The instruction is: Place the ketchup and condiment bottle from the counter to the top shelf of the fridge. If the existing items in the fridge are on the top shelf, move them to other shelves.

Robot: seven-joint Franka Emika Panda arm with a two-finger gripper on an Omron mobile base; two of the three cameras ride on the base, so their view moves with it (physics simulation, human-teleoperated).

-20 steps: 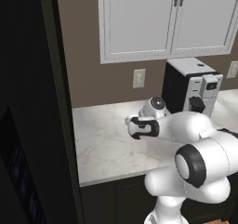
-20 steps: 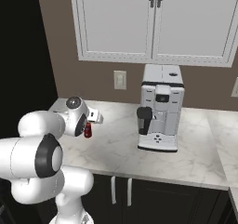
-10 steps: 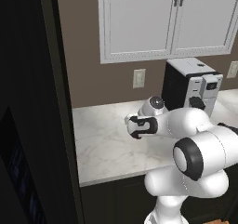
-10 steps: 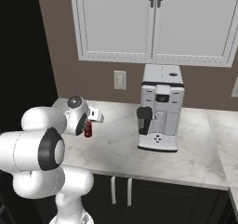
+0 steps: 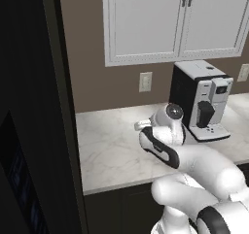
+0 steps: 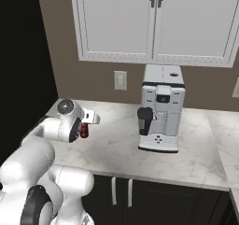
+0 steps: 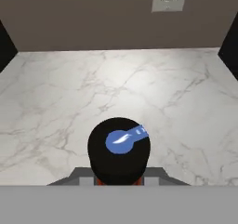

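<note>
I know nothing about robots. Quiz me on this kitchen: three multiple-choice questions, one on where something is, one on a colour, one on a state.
1. Where does the coffee machine stand?
A. on the counter
B. on the floor
C. inside a cupboard

2. What colour is the bottle's body?
A. green
B. red
C. yellow

3. How is the end effector?
A. wide open
B. shut on the bottle
C. shut on nothing

Answers: 1 A, it sits on the marble top below the wall cabinets. 2 B, red shows beside the wrist. 3 B, the bottle's black cap sits right at the fingers.
</note>
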